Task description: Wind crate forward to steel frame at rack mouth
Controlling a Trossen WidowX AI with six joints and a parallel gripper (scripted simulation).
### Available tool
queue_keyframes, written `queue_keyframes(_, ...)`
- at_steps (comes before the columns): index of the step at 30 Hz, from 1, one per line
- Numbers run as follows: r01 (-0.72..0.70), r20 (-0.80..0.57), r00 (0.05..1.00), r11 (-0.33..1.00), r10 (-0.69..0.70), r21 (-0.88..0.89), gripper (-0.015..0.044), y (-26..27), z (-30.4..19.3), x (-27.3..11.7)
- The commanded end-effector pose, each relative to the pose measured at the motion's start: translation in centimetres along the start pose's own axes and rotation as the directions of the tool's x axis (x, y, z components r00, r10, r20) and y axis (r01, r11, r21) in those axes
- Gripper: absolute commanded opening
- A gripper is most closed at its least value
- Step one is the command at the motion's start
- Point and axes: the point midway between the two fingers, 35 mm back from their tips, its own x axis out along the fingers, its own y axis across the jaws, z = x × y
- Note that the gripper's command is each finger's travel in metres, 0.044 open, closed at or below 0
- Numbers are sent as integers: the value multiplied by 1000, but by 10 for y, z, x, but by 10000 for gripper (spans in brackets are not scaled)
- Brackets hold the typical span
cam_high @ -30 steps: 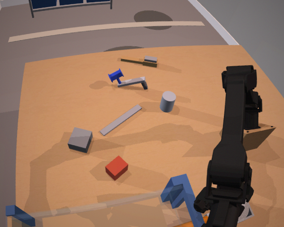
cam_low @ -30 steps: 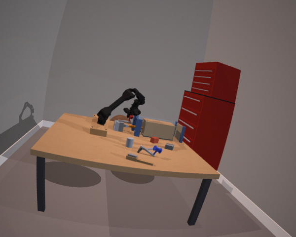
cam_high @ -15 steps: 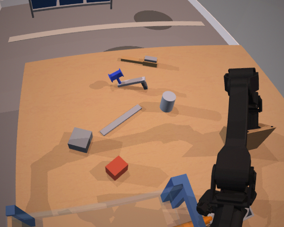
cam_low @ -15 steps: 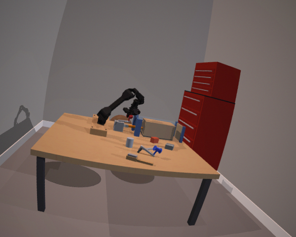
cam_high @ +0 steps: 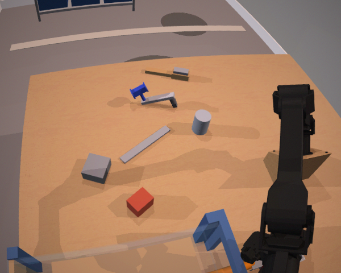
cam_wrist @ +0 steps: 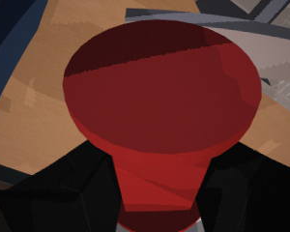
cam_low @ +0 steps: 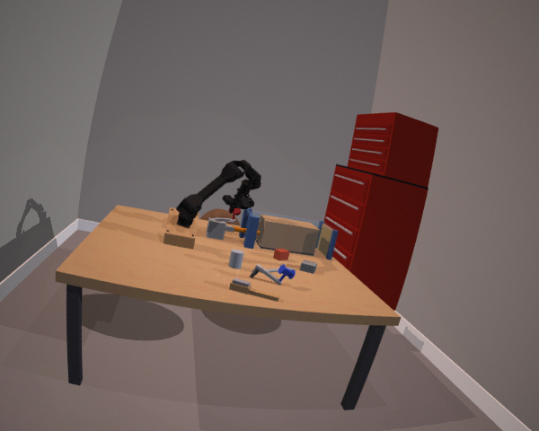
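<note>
My gripper (cam_low: 238,207) (cam_wrist: 155,131) is shut on the red knob (cam_wrist: 159,92) of a winch handle, its fingers either side of the narrow neck. The handle's grey arm (cam_low: 222,219) lies over the grey winch (cam_low: 216,229); its key and the round hole are hidden. An orange strap (cam_high: 232,268) (cam_low: 238,228) runs from the winch toward the tan crate (cam_low: 288,233). The crate looks flat inside the clear-panelled cubby, close behind the blue frame (cam_high: 233,242) (cam_low: 251,232) at its mouth. I cannot tell whether crate and frame touch.
A crank with a blue knob (cam_high: 138,90) (cam_low: 287,271), a brush (cam_high: 158,72) (cam_low: 262,294), a grey cylinder (cam_high: 201,122) (cam_low: 235,259), a flat bar (cam_high: 145,144), a grey block (cam_high: 96,165) (cam_low: 308,267) and a red block (cam_high: 140,200) (cam_low: 281,254) lie on the bench.
</note>
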Motion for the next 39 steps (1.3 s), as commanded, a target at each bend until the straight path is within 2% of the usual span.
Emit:
queue_keyframes(1, -3, -31, 1000, 1000, 2, -30, 0, -3, -25, 7)
queue_keyframes(39, -3, -35, 999, 999, 1, -32, 0, -20, -56, 20)
